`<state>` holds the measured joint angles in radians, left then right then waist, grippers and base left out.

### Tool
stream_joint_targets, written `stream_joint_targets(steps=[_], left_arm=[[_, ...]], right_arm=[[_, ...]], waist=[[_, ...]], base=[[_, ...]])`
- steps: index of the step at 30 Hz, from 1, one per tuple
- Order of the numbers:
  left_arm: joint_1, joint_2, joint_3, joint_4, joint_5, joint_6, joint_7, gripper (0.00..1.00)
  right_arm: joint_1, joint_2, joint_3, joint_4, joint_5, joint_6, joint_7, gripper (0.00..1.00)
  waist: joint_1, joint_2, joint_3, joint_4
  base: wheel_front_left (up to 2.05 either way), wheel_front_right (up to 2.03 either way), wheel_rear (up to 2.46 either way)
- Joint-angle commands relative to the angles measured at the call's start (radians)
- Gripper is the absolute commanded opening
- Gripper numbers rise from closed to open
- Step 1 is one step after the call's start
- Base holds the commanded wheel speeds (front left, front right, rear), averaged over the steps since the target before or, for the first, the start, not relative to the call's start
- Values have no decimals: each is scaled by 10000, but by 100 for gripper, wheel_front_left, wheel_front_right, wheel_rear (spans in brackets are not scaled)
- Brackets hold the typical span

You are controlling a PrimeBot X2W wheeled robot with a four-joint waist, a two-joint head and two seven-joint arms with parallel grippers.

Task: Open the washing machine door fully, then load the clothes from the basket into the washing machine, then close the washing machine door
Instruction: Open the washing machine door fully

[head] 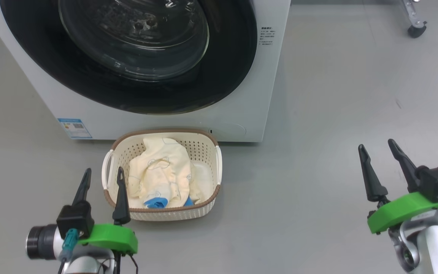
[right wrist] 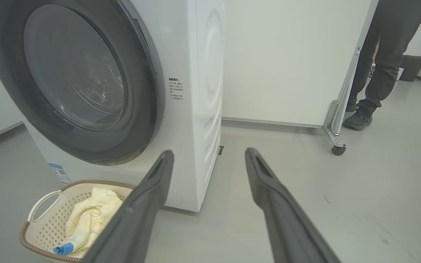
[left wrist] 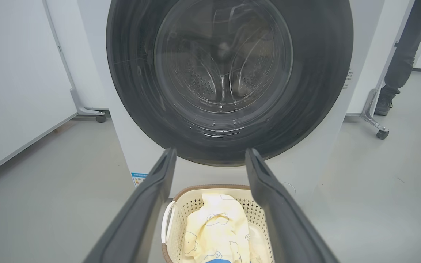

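Glossy black washing machine door [head: 135, 42], shut, straight ahead of left claw [head: 104, 171], up past basket [head: 165, 131]; right claw [head: 375, 144] farther, off right of washing machine [head: 272, 57]; both wide, empty.

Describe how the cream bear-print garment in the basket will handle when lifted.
The cream garment lies crumpled and folded, so it will probably hang limp. It looks thin, likely light. The blue piece lies against its edge in the basket and might drag along.

Glossy black washing machine door [head: 234, 68] with glass centre, perforated plastic basket [head: 203, 207], soft cloth clothes [head: 162, 171], smooth floor [head: 337, 114]
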<state>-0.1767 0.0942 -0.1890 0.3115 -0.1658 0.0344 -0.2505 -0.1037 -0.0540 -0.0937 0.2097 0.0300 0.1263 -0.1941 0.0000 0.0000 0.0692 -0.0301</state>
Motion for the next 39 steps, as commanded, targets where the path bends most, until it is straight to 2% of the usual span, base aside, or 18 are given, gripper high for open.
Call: stream_joint_targets(steps=[1, 2, 3, 4, 6, 13, 17, 22, 26, 33, 39], left_arm=[[-537, 88, 316, -385, 167, -37, -113, 100], [-571, 81, 310, -395, 183, -43, -113, 100], [-599, 75, 302, -403, 204, -48, -113, 100], [-636, 61, 289, -434, 244, -49, -113, 100], [-682, 46, 276, -471, 275, -56, -113, 100], [-914, 40, 247, -532, 405, -77, -113, 100], [-1082, 11, 230, -573, 444, -88, -113, 100], [-1280, -52, 150, -602, 487, -106, -113, 100], [-1472, -83, 128, -625, 522, -121, -113, 100], [-1798, -120, 41, -587, 582, -234, -113, 100], [-2080, -188, -49, -607, 601, -305, -113, 100]], right_arm=[[-543, -210, 147, -221, 123, 44, -139, 100], [-605, -217, 146, -164, 210, 44, -128, 100], [-670, -236, 133, -112, 287, 44, -127, 93], [-822, -227, 63, -7, 599, 44, -107, 50], [-1016, -208, -23, 92, 1002, 44, -77, 0], [-1909, -132, -115, 706, 3290, 44, 224, 0], [-2641, -66, -270, 1222, 5478, 44, 702, 0], [-3728, 13, -571, 1797, 9031, 44, 1926, 0], [-4700, 31, -822, 2469, 11136, 44, 2861, 0], [-6209, 35, -769, 3636, 13176, 44, 4047, 0], [-7575, 36, -678, 4633, 14228, 44, 5001, 0]], waist=[[0, 0, 99, 29], [0, 0, 144, 38], [0, 0, 177, 51], [0, 0, 265, 65], [0, 0, 369, 82], [0, 0, 745, 156], [0, 0, 989, 217], [0, 0, 1297, 307], [0, 0, 1588, 388], [0, 0, 2021, 555], [0, 0, 2434, 807]], base=[[0, 0, 0], [0, 0, 0], [0, 0, 0], [0, 0, 0], [0, 0, 0], [0, 0, 0], [0, 0, 0], [0, 0, 0], [0, 0, 0], [0, 0, 0], [0, 0, 0]])
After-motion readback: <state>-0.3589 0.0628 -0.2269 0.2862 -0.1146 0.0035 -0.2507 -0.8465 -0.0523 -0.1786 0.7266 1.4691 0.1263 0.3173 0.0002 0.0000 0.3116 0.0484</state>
